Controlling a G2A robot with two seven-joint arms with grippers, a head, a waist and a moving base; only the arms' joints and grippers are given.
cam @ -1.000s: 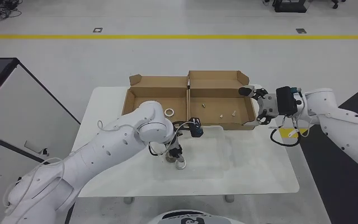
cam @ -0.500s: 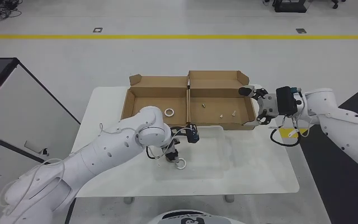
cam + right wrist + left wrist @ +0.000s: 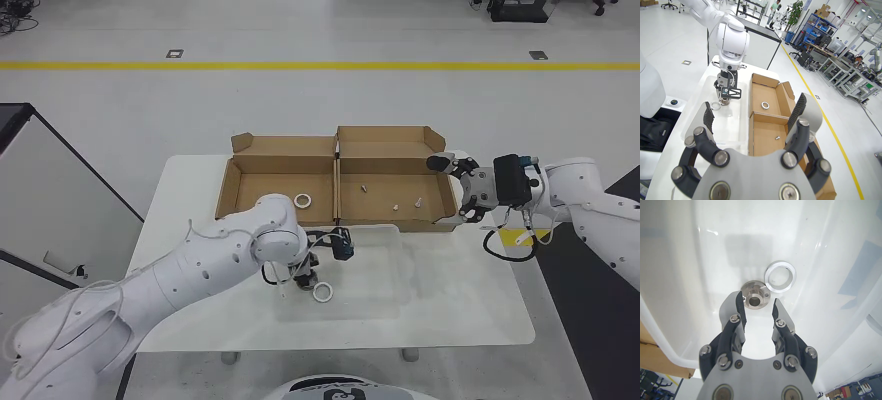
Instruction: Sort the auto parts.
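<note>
Hovering inside the white tray [image 3: 668, 275], my left end effector [image 3: 757, 299] has its fingers apart, clamped on nothing. Between them sits a flanged hub [image 3: 755, 297]: dull grey metal, a round flange with small holes near its rim, and a raised collar with an open bore facing up. It stands flat on the tray floor. One toothed pad [image 3: 740, 306] is right at the flange's edge, though I cannot tell whether it touches. The other pad [image 3: 774, 309] stands just beside the hub with a gap showing.

A bright, polished metal ring [image 3: 780, 279] lies flat on the far side of the hub from my wrist, its edge touching the flange.

My right end effector [image 3: 754, 101] is spread wide, holding nothing, at the outer end of the right cardboard box [image 3: 385, 155], well apart from the tray. That box holds a few small bolts [image 3: 396, 207]. The left cardboard box [image 3: 275, 165] beside it holds a second ring [image 3: 300, 199]. Both boxes stand touching along the far edge of the tray on the white surface [image 3: 470, 290].
</note>
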